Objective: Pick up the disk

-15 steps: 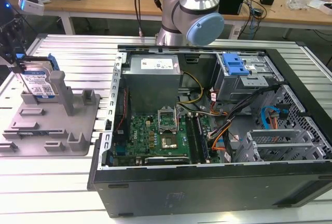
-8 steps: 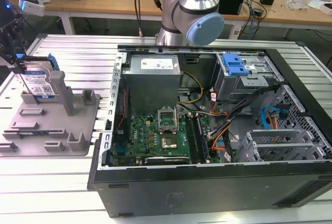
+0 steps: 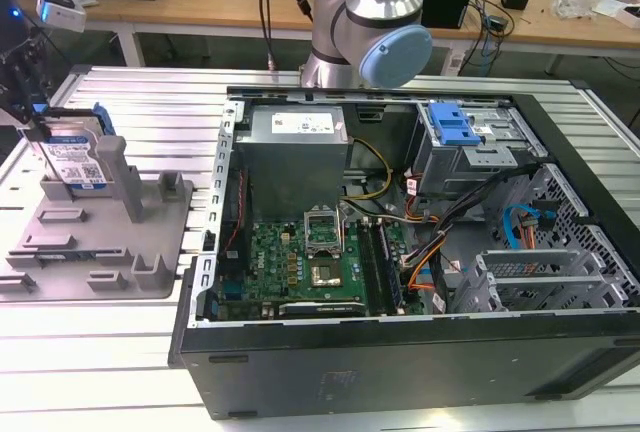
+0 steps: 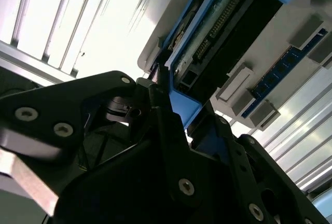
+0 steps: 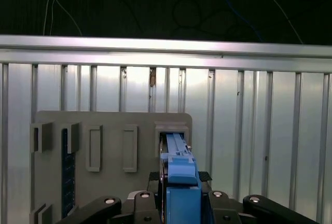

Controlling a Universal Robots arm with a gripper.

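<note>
- The gripper (image 5: 179, 195) is seen closed around the upper edge of the disk (image 5: 179, 169), one finger (image 5: 142, 203) on each flat side; a firm hold is judged.
- The disk (image 3: 75, 157) is stood on edge in the grey fixture (image 3: 100, 237), at the exterior view's left, so its top edge is offered to a grasp from above.
- Its blue side rail (image 4: 181, 105) is seen between the fingers in the second wrist view.
- The disk is not lifted clear of its slot.
- The open computer case (image 3: 400, 252) lies well apart on the slatted table (image 3: 90, 352).
</note>
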